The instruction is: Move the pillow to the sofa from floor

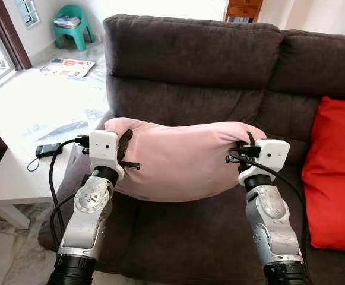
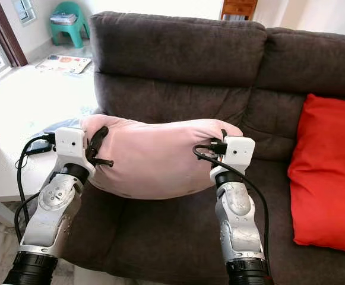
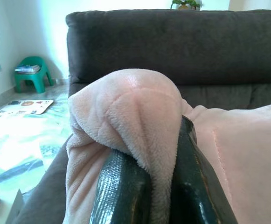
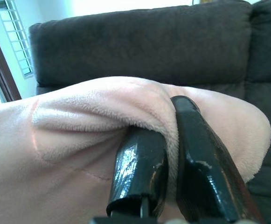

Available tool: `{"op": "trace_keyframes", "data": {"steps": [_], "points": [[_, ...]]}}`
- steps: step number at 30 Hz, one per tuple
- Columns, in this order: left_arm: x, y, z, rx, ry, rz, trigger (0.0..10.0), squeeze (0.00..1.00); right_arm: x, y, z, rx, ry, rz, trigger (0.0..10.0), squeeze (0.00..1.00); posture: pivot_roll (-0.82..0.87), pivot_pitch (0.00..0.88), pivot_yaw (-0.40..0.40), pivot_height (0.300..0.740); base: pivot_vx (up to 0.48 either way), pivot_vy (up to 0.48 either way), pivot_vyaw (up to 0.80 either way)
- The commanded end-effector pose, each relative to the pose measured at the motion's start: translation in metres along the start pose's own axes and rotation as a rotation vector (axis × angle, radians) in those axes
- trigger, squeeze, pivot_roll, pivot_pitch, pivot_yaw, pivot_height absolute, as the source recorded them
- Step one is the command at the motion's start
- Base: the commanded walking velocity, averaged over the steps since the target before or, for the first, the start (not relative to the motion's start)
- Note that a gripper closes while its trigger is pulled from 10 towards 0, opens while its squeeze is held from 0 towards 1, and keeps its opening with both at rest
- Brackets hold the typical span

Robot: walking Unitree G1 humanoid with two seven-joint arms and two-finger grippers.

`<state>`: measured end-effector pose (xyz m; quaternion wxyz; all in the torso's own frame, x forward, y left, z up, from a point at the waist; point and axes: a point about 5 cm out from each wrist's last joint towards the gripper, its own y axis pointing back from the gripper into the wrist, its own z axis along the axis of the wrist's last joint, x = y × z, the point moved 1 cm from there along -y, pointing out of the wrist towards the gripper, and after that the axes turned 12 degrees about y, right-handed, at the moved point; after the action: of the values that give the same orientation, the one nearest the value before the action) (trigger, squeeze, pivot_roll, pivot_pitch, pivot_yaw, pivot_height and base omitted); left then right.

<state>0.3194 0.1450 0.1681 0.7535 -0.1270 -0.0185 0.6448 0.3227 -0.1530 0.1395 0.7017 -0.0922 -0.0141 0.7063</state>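
My left gripper and right gripper each pinch an end of the plush pale-pink pillow, stretched sideways along the dark sofa.

Two silver metal forearms, each ending below in a ribbed black cuff. There's a round disc joint with engraved markings on the left arm, and a white boxy wrist housing tops each one. Black cables loop out from both housings. The left pincer shows glossy black fingers; the right pincer has the same shiny black fingers.
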Motion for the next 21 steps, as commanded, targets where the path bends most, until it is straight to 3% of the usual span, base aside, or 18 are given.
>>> {"op": "trace_keyframes", "data": {"steps": [1, 21], "points": [[0.0112, -0.0005, 0.0083, -0.042, -0.03, 0.045, 10.0, 0.0, -0.0138, -0.0046, 0.0187, -0.076, -0.019, -0.069, 10.0, 0.0, 0.0, 0.044, 0.0, 0.74, 0.0, 0.315, 0.0], [0.012, -0.0006, 0.008, -0.04, -0.027, 0.051, 10.0, 0.0, -0.0136, -0.0072, 0.021, -0.078, -0.026, -0.068, 10.0, 0.0, 0.0, 0.063, -0.002, 0.74, 0.0, 0.332, 0.0]]}}
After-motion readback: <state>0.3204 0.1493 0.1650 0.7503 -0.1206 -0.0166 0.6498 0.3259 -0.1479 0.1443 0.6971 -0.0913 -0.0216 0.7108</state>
